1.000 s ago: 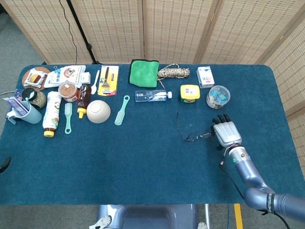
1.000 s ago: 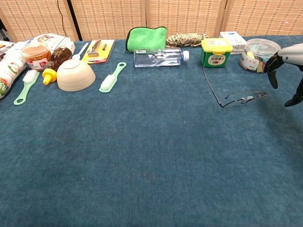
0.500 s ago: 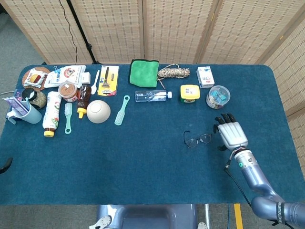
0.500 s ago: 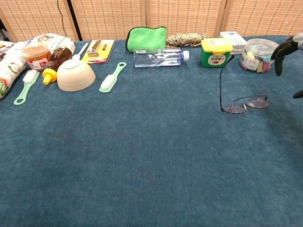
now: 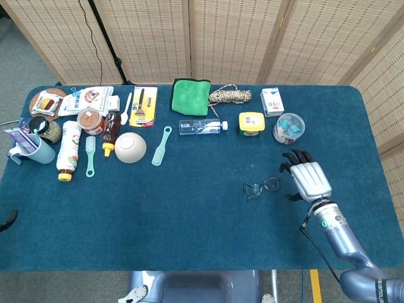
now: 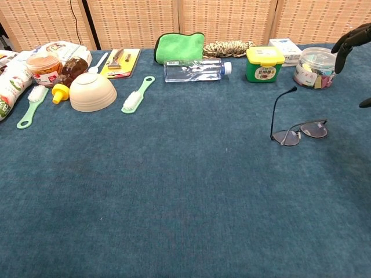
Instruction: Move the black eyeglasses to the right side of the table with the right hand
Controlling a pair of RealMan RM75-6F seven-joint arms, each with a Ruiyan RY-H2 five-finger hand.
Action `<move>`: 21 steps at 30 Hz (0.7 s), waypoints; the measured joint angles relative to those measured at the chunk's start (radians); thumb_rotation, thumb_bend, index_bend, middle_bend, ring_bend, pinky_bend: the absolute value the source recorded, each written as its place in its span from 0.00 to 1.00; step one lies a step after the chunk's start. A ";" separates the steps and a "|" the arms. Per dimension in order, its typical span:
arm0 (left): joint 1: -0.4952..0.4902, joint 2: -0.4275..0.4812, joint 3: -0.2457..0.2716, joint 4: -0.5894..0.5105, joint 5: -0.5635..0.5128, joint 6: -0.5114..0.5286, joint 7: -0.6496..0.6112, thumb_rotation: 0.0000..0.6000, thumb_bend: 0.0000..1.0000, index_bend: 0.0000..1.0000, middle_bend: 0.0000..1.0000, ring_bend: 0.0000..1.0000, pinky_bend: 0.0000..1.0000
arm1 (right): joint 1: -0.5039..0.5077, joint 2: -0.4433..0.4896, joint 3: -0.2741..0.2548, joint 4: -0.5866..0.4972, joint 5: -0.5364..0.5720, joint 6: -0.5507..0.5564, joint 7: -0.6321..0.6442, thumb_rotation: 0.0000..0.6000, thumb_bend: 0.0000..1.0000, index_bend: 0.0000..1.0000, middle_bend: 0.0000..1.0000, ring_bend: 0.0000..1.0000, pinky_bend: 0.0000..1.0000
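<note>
eyeglasses [image 5: 262, 187]: right of frame centre on the table [image 5: 189, 221], apart from the right hand [image 5: 307, 177] to their right.
upper edge: cloth [image 5: 190, 96], rope bundle [image 5: 230, 95], box [image 5: 272, 101].
below those: water bottle [image 5: 202, 127], tin [image 5: 252, 123], jar [image 5: 288, 128].
left of centre: bowl [image 5: 130, 147], brush [image 5: 161, 145].

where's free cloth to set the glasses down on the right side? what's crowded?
Bare cloth lies right of the right hand out to the table edge, and along the whole near strip in front of the black eyeglasses. Crowded: the back row, from the clear tub and yellow-lidded jar leftward, and the far-left cluster around the bowl.
</note>
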 measured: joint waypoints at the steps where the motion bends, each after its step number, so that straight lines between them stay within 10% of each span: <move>1: 0.000 -0.001 0.001 0.000 0.000 -0.001 0.000 0.95 0.25 0.06 0.00 0.00 0.00 | -0.003 0.007 0.002 -0.012 -0.013 0.003 0.007 1.00 0.02 0.36 0.15 0.06 0.09; 21: 0.007 0.003 0.005 0.011 0.000 0.000 -0.017 0.95 0.24 0.06 0.00 0.00 0.00 | 0.048 0.080 0.040 -0.147 -0.177 -0.180 0.361 1.00 0.02 0.31 0.12 0.06 0.15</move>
